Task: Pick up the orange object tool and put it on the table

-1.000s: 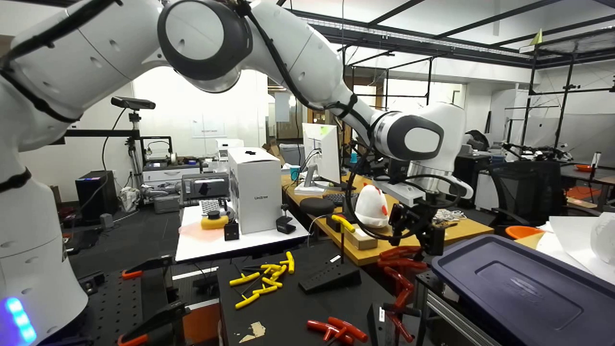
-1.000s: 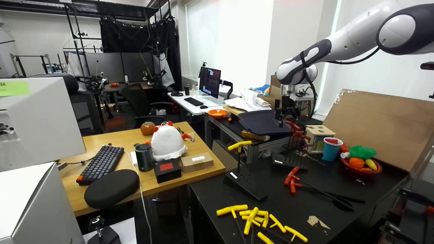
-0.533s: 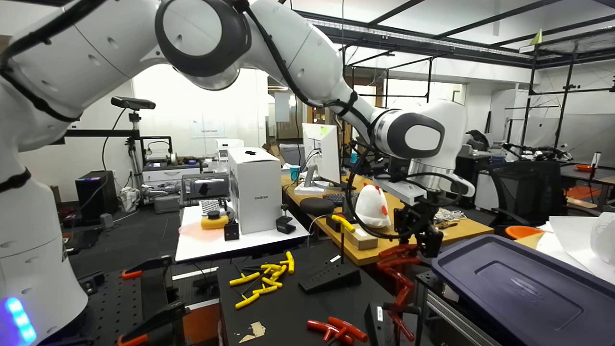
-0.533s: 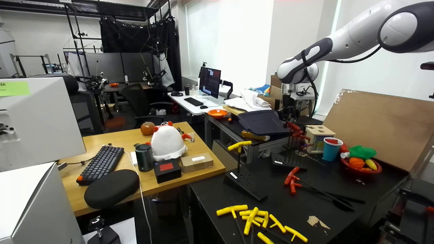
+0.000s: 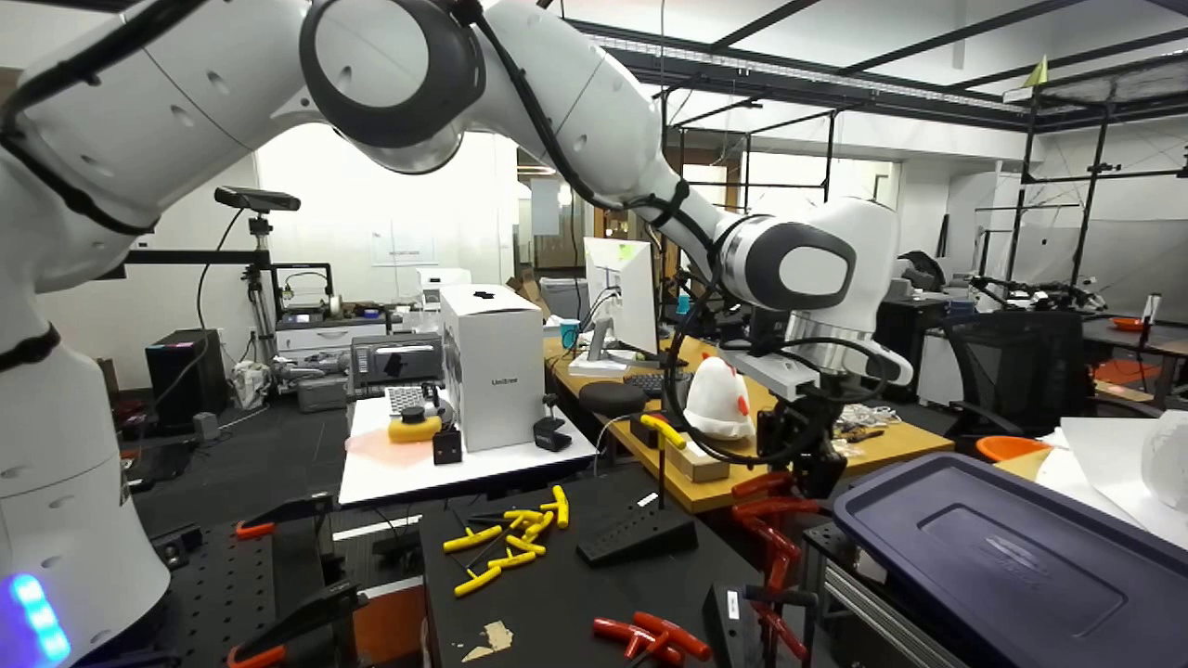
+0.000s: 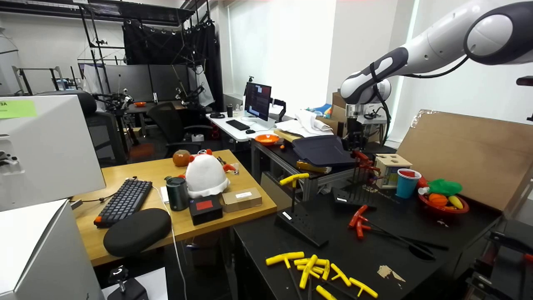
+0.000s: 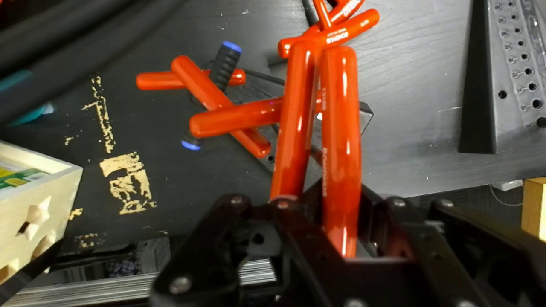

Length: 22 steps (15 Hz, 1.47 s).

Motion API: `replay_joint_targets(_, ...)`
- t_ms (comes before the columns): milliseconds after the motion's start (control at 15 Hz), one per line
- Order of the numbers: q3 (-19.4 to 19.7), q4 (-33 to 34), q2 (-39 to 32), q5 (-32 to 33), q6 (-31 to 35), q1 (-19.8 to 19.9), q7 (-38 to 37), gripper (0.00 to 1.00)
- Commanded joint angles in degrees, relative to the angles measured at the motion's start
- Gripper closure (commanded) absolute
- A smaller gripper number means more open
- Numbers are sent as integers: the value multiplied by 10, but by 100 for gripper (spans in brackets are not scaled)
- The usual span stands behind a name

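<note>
In an exterior view, the tan bench, prob. our drop-off, sits far left. Mid, yellow T-handles lie loose near the wedge stand, prob. b/c its holes take them. Right, the orange tool is at its rack on the black bench, handle up, so we grasp from above: fingers are clenched around it, prob. on the stem; exact contact's hidden. Vs a sec ago, fingers go from spread to clenched; rack looks nudged slightly.
</note>
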<state>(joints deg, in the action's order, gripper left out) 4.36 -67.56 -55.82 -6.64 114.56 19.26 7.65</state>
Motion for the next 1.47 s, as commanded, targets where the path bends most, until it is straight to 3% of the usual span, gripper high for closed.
replay_joint_targets(0,1,-37,29,-2,11,-3,-6,98)
replay_joint_targets(800,8,-100,97,5,42,-27,-31,98)
replay_joint_targets(1400,10,-115,108,7,35,-40,-40,98)
